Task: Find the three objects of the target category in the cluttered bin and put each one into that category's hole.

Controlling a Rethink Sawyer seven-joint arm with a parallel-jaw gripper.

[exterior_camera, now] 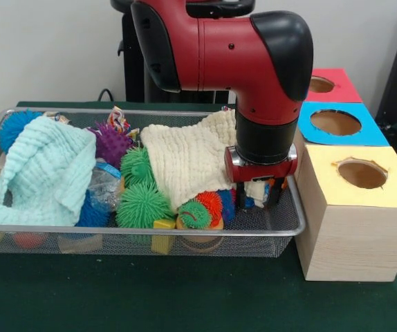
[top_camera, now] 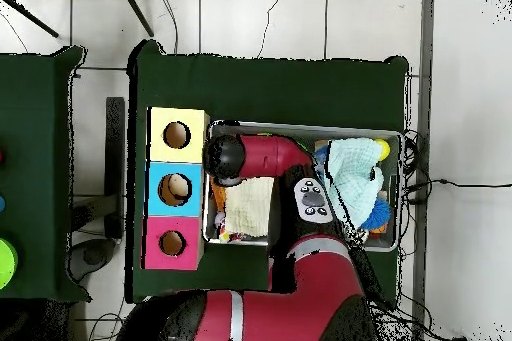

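green felt carries the cluttered bin (exterior_camera: 185, 232). gripper (exterior_camera: 259, 199) sits low inside it, its opening plainly wide. crushed bottle (exterior_camera: 105, 183) looks light, slippery; grab its middle.

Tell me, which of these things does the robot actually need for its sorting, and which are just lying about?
Part of the job: gripper, wire bin, crushed clear bottle, and the yellow box, blue box and red box with holes.
Just lying about: mint cloth, cream cloth, green spiky ball, purple spiky ball, yellow block.
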